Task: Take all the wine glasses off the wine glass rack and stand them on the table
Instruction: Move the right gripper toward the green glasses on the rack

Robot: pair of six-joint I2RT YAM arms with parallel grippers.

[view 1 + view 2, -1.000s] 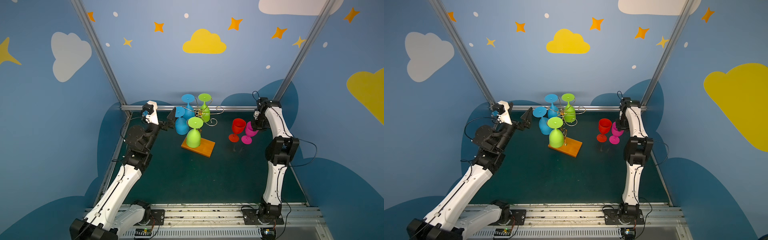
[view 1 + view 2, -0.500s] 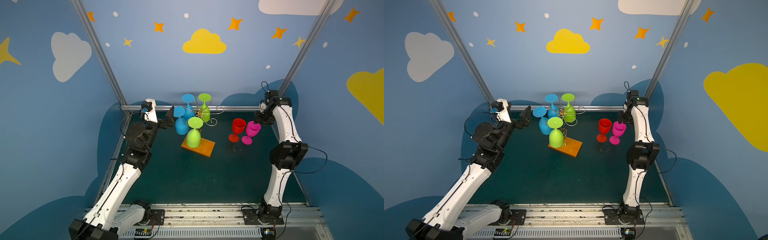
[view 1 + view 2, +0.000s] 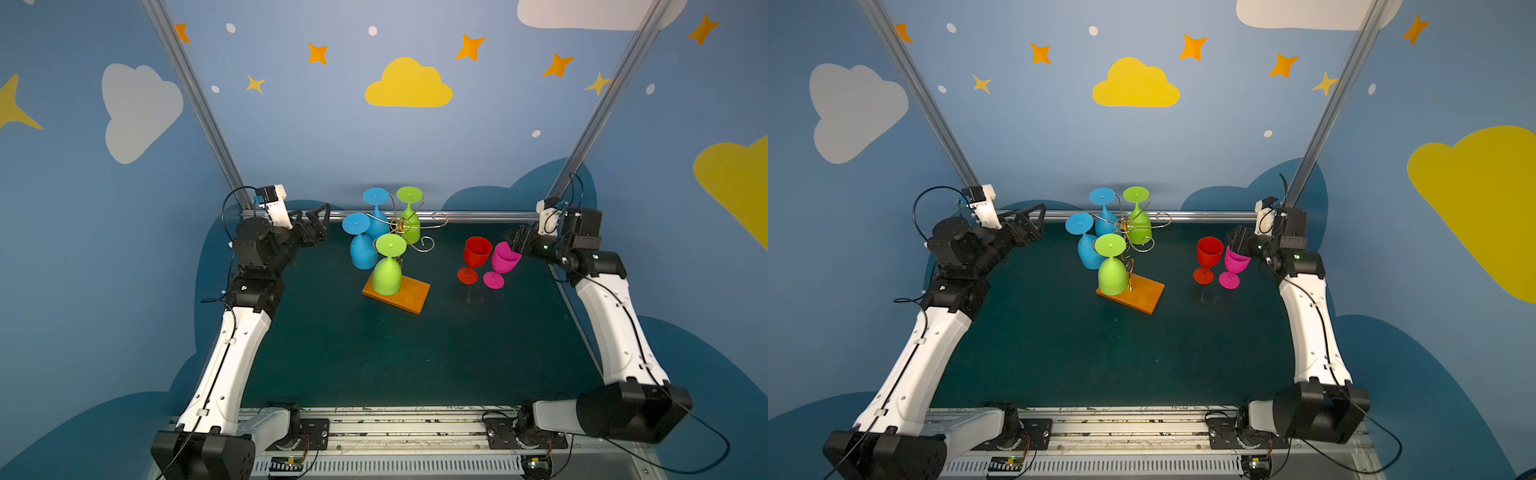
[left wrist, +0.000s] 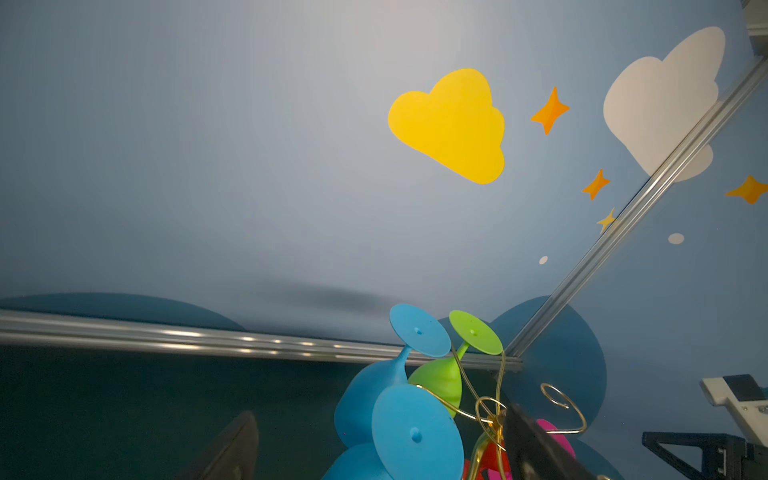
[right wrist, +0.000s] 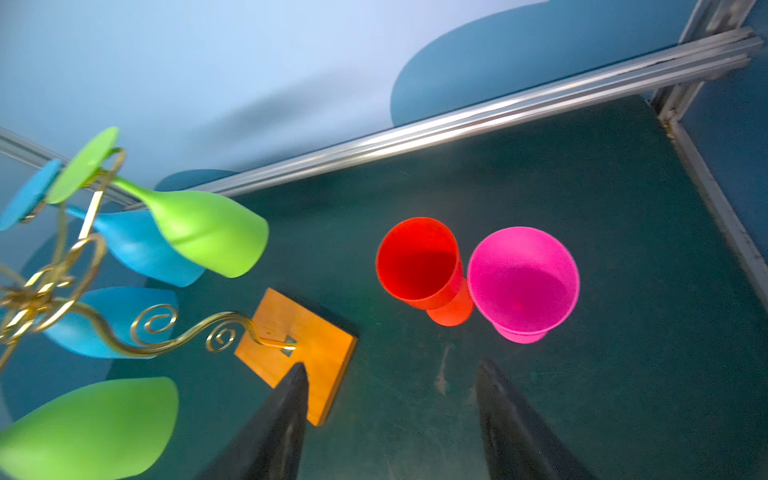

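Observation:
The wine glass rack (image 3: 401,226), gold wire on an orange wooden base (image 3: 409,296), stands mid-table with two blue and two green wine glasses hanging bowl-down. The nearest blue wine glass (image 3: 360,249) hangs at its left side. My left gripper (image 3: 316,217) is open a short way left of it, not touching; in the left wrist view the blue foot (image 4: 415,432) shows between the dark fingers (image 4: 232,449). My right gripper (image 3: 515,243) is open and empty, above an upright magenta glass (image 3: 503,258) on the mat. The rack (image 3: 1127,226) shows in both top views.
A red glass (image 3: 476,251) stands upright against the magenta one, right of the rack. Two free scroll arms (image 3: 438,218) point toward them. A metal rail (image 3: 478,216) and the back wall run close behind; the right frame edge (image 5: 715,199) lies near the glasses.
My right gripper has let go of the magenta glass, opened wider and risen. My left gripper has shifted slightly left, away from the blue glass.

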